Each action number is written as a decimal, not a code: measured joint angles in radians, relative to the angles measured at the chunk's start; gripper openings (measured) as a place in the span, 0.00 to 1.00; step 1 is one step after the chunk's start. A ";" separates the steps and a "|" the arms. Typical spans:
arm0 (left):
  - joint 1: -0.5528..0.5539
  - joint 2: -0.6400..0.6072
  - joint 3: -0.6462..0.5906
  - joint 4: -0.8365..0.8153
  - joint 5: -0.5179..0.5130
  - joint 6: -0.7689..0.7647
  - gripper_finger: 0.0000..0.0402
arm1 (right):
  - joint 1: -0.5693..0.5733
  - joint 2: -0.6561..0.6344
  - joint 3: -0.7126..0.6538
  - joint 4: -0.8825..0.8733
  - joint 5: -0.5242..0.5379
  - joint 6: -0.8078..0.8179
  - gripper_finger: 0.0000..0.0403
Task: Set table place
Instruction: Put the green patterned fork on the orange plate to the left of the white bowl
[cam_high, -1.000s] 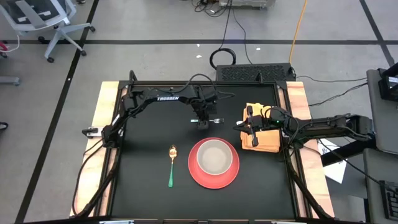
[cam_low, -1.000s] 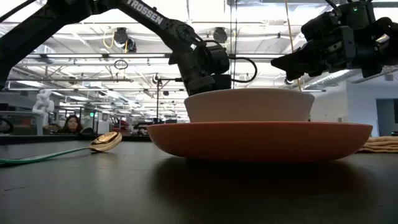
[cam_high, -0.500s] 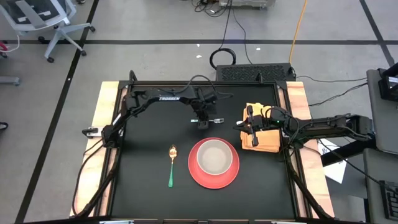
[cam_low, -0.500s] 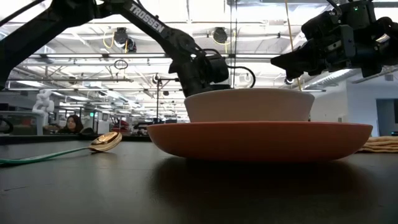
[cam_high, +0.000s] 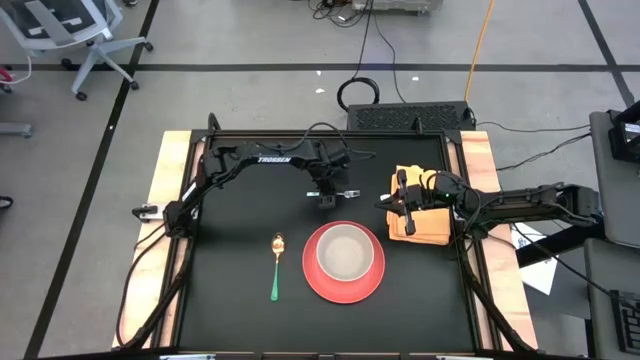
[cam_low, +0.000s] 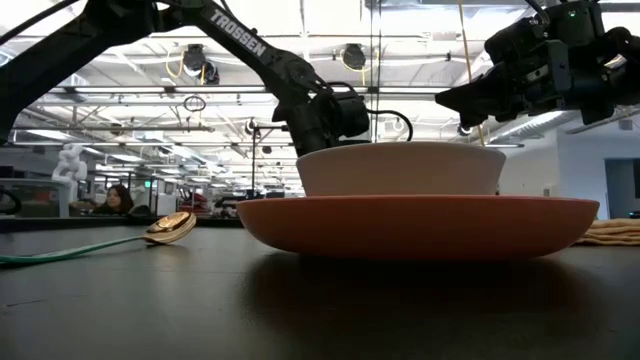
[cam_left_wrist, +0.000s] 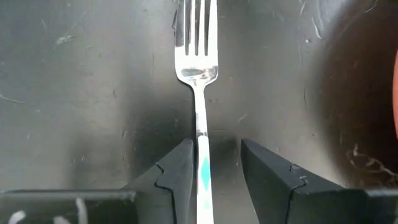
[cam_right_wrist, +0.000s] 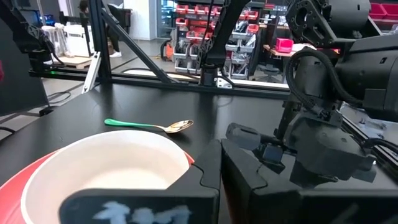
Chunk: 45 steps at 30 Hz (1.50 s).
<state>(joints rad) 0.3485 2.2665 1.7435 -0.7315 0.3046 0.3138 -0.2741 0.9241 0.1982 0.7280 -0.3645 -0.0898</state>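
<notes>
On the black counter (cam_high: 230, 300), the left fingers (cam_left_wrist: 214, 165) straddle, not clenched, a fork (cam_left_wrist: 198, 74) at 12 o'clock from the red plate (cam_high: 315, 280), while the right fingers (cam_high: 402, 203), closed together, hover over the orange cloth (cam_high: 432, 228) at 2 o'clock.

The table (cam_high: 230, 300) is a large square with a matte black top, a black metal rim and light wooden strips along its left and right edges. It sits level, and its dark surface shows faint scratches and scuffs in the left wrist view.
</notes>
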 joint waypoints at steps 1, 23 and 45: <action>0.000 0.000 0.000 0.001 0.000 0.000 0.34 | 0.000 0.000 0.000 0.000 0.000 0.000 0.00; 0.000 0.000 0.001 0.000 -0.002 -0.009 0.06 | 0.000 0.000 0.000 0.000 0.000 0.000 0.00; 0.001 -0.020 0.148 -0.156 -0.105 -0.012 0.02 | 0.000 0.000 0.000 0.000 0.000 0.001 0.00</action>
<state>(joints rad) 0.3492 2.2463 1.8918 -0.8879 0.1997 0.3019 -0.2741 0.9241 0.1982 0.7280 -0.3646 -0.0891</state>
